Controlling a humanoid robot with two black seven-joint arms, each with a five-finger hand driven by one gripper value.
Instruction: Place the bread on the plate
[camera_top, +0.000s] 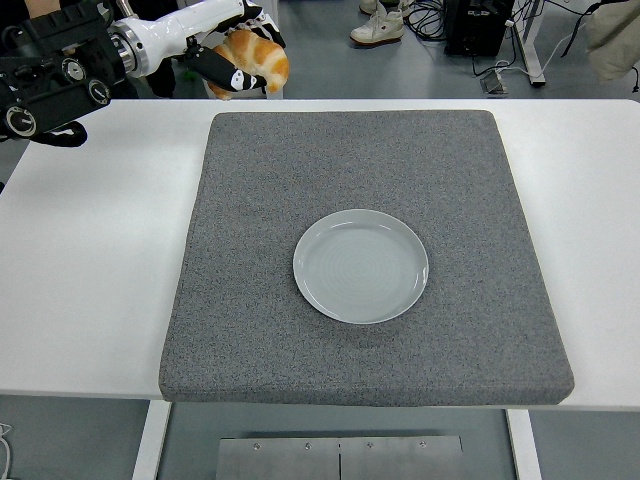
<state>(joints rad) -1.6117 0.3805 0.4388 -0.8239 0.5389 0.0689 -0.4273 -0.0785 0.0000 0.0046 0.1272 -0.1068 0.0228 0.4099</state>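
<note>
Bread (258, 58) pinched in curled left hand (232, 55) fingers (238, 80), raised above tabletop (90, 250); grey plate (360, 265) well apart, below and right of fingers, on mat (250, 300).

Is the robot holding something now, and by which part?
The left hand holds the bread, fingers wrapped around its left side.

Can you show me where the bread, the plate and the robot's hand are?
bread (258, 55), head view, on its orange crust.
plate (360, 265), head view, on its bare middle.
left hand (232, 50), head view, on the fingers around the bread.
</note>
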